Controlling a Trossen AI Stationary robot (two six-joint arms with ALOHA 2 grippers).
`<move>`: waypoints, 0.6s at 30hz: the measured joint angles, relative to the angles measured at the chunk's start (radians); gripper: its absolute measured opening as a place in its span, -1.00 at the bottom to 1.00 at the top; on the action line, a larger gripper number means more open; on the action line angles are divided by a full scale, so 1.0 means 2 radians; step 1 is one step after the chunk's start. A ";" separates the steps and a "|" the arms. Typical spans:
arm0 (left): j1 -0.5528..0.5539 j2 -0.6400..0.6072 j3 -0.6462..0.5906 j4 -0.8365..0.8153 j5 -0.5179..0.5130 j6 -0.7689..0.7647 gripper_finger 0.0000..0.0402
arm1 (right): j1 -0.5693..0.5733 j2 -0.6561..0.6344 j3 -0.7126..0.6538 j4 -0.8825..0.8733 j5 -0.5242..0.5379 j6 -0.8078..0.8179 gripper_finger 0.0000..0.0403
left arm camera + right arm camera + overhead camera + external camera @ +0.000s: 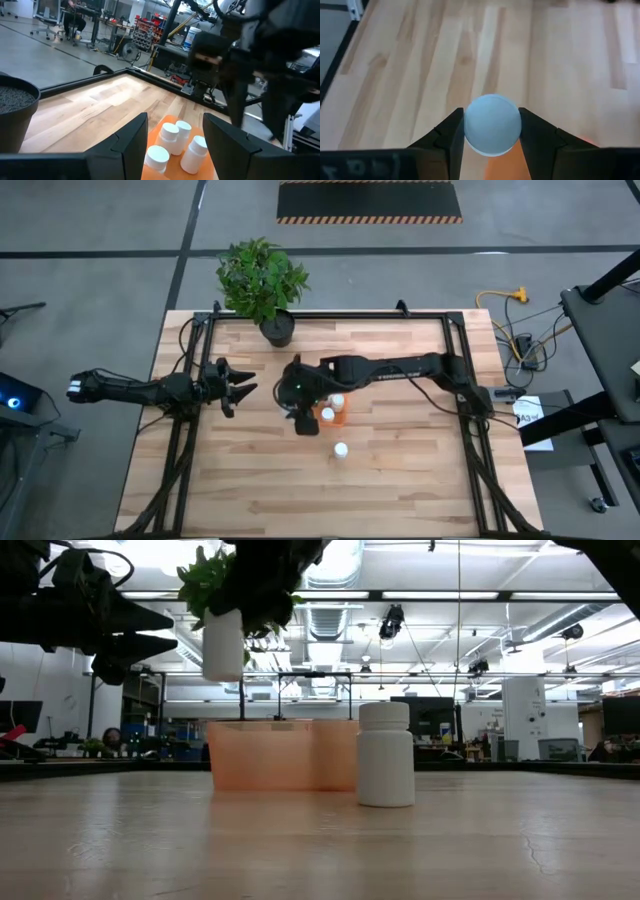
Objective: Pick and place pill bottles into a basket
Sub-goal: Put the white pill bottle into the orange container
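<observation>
- Near the centre of the high view, right end effector [303, 420] clamped on a pill bottle [492, 125]; white cap gripped between the two dark fingers [447, 137] in the right wrist view.
- Held bottle [222, 644] hanging in the upper left of the low view, clear of the bench [320, 840], above the left end of the basket [283, 754].
- Orange basket [333, 416] just right of that end effector in the high view, with white bottles [170, 137] lying inside, at least four by the left wrist view.
- One loose bottle [341, 449] upright on the bench, just below the basket in the high view; same bottle [386, 755] in front of the basket's right end in the low view.
- At left centre of the high view, left end effector [240, 385] parted and empty, well apart from the basket, pointing toward it.
- Potted plant [264, 280] at the bench's upper edge.
</observation>
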 joint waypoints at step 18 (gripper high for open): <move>0.000 0.000 0.000 0.000 0.000 0.000 -0.14 | -0.022 -0.030 -0.123 0.093 0.019 0.018 -0.29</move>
